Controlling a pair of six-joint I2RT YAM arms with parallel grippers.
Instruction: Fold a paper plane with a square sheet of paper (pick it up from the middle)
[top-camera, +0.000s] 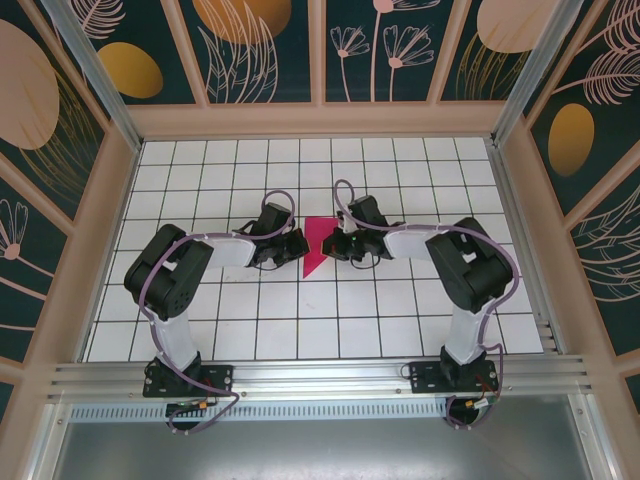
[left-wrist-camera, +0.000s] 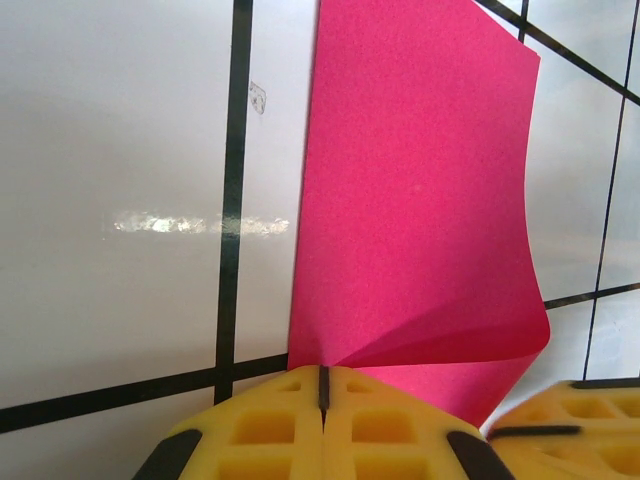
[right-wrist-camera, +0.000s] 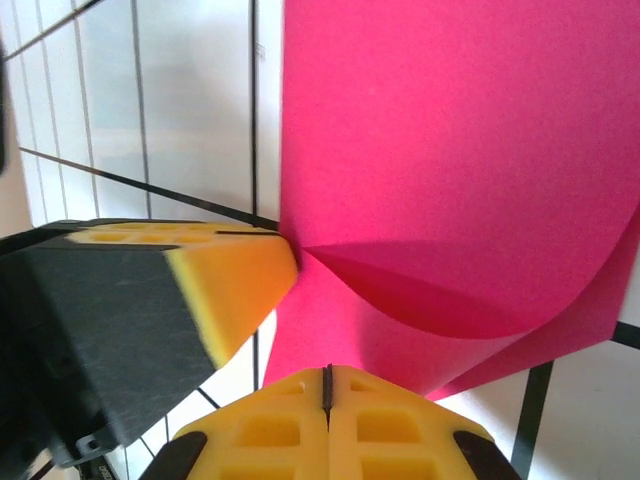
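The square sheet of paper (top-camera: 316, 240) is magenta-pink and lies partly folded at the middle of the grid table, between both grippers. My left gripper (top-camera: 298, 246) is shut on its left edge. In the left wrist view the sheet (left-wrist-camera: 420, 200) rises from the closed yellow tips of my left gripper (left-wrist-camera: 323, 372), with a crease fanning out from them. My right gripper (top-camera: 333, 246) is shut at the sheet's right side. The right wrist view has the paper (right-wrist-camera: 450, 150) curling over to the right and running in under my right gripper (right-wrist-camera: 327, 372) at its closed tips. No finished paper plane is to be seen.
The white table (top-camera: 420, 300) with black grid lines is ringed by a wooden frame (top-camera: 320, 120). The two grippers sit tip to tip: the right one's finger (left-wrist-camera: 570, 420) is at the left wrist view's corner, the left one's finger (right-wrist-camera: 235, 280) touches the sheet.
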